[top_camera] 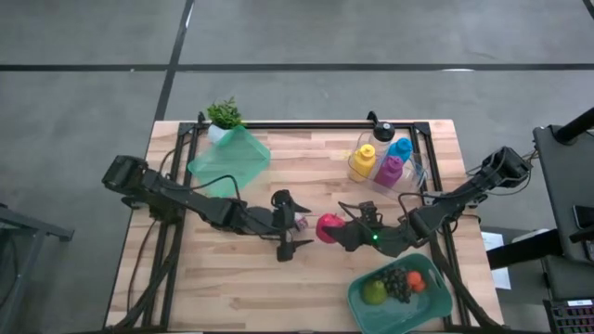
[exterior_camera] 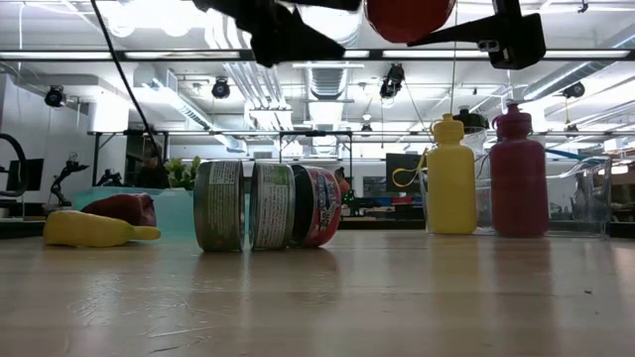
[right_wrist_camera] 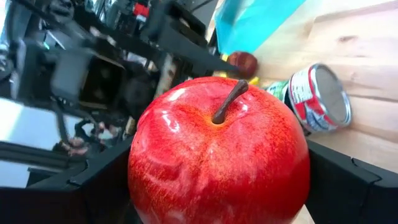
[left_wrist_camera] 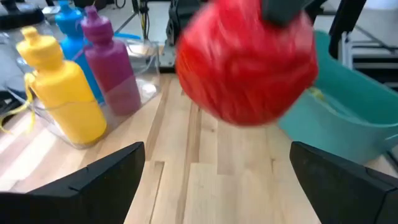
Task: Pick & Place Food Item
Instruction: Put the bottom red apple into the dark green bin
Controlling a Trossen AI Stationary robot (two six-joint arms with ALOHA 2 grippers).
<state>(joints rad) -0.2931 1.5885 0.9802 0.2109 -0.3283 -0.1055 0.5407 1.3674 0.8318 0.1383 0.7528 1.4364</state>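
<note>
A red apple (top_camera: 327, 227) with a brown stem hangs above the middle of the table, with my right gripper (top_camera: 343, 229) shut on it. It reaches in from the table's right side. My left gripper (top_camera: 288, 223) faces the apple (left_wrist_camera: 245, 62) from the left. It stands open, with the apple just ahead of its fingertips and nothing between its fingers. Three cans (exterior_camera: 268, 205) lie side by side on their sides on the wood below the left gripper. My right gripper pinches the apple between its two fingers, one on each of its opposite sides (right_wrist_camera: 292, 180). The fingers come nearly level from the table's right. The apple is lifted clear of the table (exterior_camera: 409, 18), and its stem (right_wrist_camera: 227, 102) is tilted back toward the wrist.
A teal tray (top_camera: 357, 301) at the near right holds a green apple, grapes and an orange fruit. Coloured bottles (top_camera: 380, 162) stand in a clear box at the far right. A green bin (top_camera: 230, 158) and a small plant sit far left. A banana (exterior_camera: 94, 230) lies near the cans.
</note>
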